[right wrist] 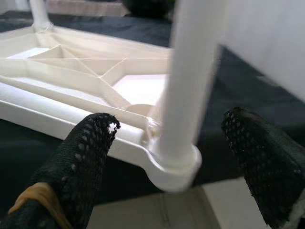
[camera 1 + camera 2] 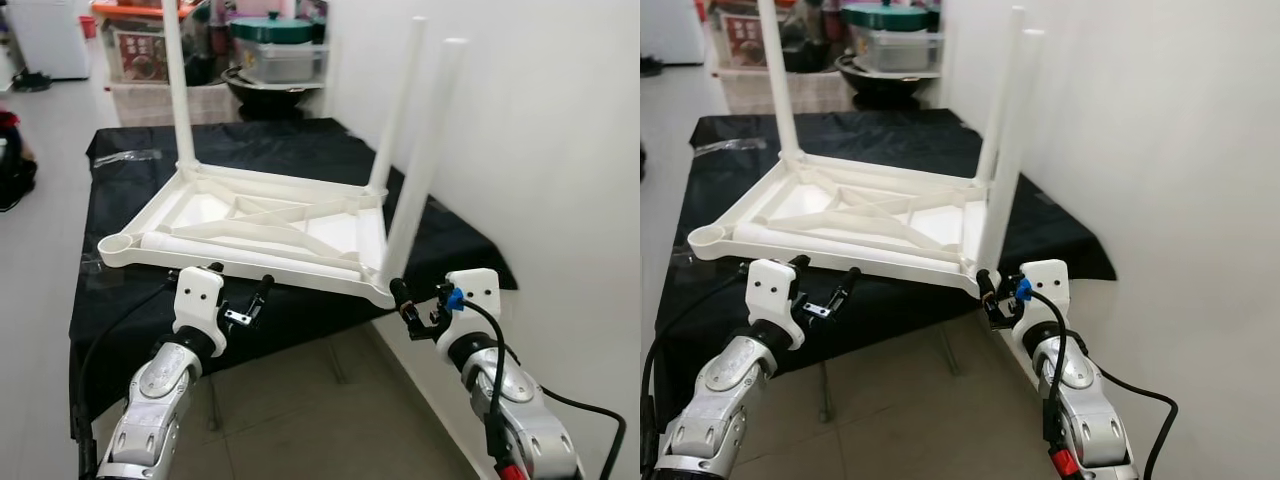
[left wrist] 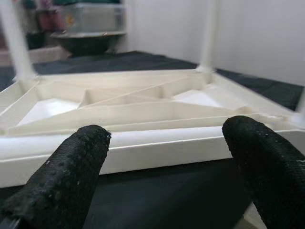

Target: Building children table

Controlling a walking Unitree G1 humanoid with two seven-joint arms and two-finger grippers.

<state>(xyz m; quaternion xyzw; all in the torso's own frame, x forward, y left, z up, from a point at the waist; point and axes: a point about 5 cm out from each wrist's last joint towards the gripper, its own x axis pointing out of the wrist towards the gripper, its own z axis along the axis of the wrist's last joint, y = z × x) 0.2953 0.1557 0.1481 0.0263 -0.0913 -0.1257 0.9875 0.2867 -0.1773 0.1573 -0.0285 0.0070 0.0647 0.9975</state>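
A white plastic children's table [image 2: 262, 222] lies upside down on a black-covered surface [image 2: 300, 150]. Three white legs stand up from its corners: far left [image 2: 176, 80], far right [image 2: 398, 100] and near right [image 2: 422, 160]. The near-left socket [image 2: 120, 243] holds no leg, and a loose white tube [image 2: 200, 246] lies inside the frame along the near rim. My left gripper [image 2: 235, 290] is open just in front of the near rim [image 3: 143, 148]. Open too, my right gripper [image 2: 420, 300] faces the base of the near-right leg [image 1: 190, 86], which stands between its fingers [image 1: 81, 162] a little ahead.
A white wall [image 2: 540, 120] runs close along the right. Behind the covered surface stand a lidded pot [image 2: 272, 45], a dark bowl [image 2: 268, 92] and boxes [image 2: 140, 45]. Grey floor [image 2: 290, 410] lies below the near edge. Black cables [image 2: 590, 410] trail from my right arm.
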